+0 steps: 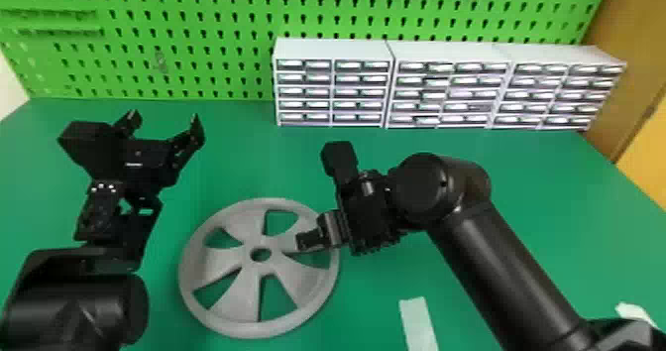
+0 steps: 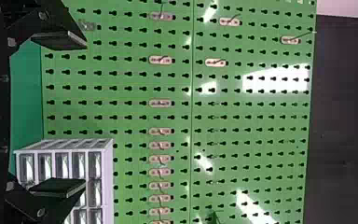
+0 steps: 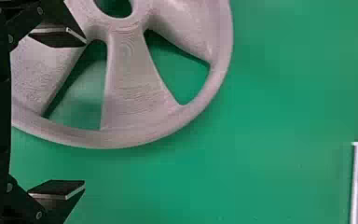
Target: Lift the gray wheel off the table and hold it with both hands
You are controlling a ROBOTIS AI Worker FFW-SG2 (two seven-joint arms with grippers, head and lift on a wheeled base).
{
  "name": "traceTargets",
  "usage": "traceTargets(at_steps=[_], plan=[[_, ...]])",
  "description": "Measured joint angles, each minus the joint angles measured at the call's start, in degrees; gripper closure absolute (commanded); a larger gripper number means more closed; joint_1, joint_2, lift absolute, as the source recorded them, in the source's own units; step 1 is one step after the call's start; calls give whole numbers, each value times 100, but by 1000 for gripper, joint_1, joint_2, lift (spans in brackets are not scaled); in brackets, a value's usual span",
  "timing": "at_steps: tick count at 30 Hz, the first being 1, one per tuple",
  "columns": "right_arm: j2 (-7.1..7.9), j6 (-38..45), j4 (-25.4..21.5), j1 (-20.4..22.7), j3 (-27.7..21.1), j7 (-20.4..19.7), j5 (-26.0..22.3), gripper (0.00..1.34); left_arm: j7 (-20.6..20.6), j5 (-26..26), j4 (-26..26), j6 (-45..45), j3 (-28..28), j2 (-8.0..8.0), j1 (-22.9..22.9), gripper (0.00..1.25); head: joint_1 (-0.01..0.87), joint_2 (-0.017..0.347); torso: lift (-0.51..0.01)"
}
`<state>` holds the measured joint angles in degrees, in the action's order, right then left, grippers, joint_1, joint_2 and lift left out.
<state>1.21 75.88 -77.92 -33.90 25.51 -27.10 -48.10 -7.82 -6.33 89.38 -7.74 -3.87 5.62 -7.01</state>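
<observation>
My right gripper [image 1: 339, 236] gapes empty, the gray wheel [image 1: 248, 285] below and leftward, well in from the bench's [image 1: 248, 151] far edge.

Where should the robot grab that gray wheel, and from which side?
Probably by the rim, at its left and right edges, coming down from above. The wheel lies flat, and the openings between its broad spokes should leave room for one finger inside the rim and one outside.
</observation>
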Motion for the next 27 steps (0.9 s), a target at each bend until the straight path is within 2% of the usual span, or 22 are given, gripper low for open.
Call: traceTargets(at_steps=[27], plan=[[37,36,210,-67,77,3,99,216,98,-75,0,-34,95,88,-8,231,711,15,-98]])
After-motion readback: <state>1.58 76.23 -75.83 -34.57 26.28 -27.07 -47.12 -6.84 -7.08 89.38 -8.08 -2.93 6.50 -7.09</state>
